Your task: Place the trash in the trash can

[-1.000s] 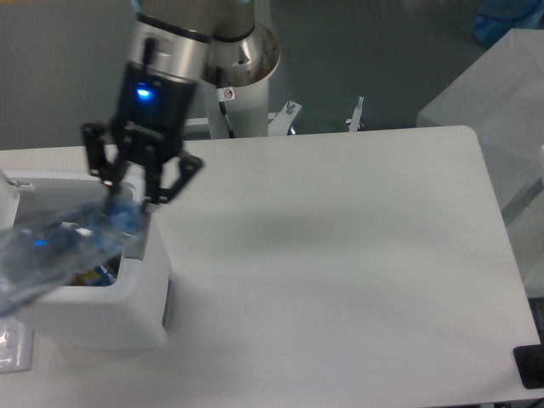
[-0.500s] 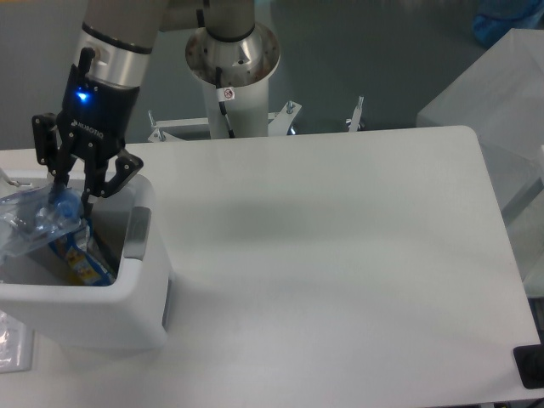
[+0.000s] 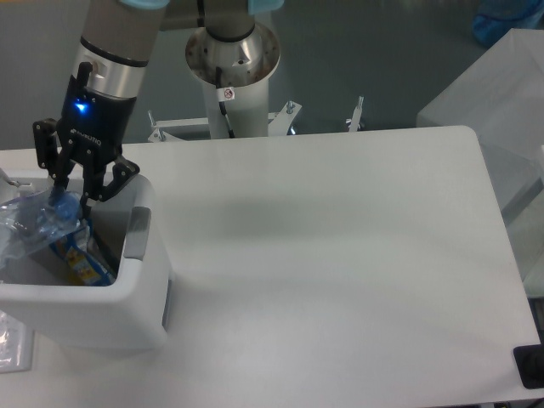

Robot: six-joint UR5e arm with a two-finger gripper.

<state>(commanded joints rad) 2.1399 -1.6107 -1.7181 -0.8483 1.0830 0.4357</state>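
Note:
The white trash can (image 3: 143, 255) stands at the table's left edge, cut off by the frame. Inside it lies the blue-and-yellow snack bag (image 3: 78, 257). The clear squashed bottle (image 3: 30, 228) slants into the can's opening, its blue-capped neck pointing up and to the right. My gripper (image 3: 73, 194) hangs over the can's back rim. Its black fingers (image 3: 88, 189) are shut on the bottle's neck end. The bottle's lower part runs out of the picture on the left.
The arm's round base (image 3: 231, 53) stands behind the table's back edge, with metal clamps (image 3: 357, 114) beside it. A clear plastic box (image 3: 497, 102) sits off the table's right side. A black object (image 3: 531, 367) shows at the bottom right corner.
Over the last second my gripper carried the bottle left, from the can's right wall to over its opening, and the bottle tipped down inside. In the last half second it barely moved.

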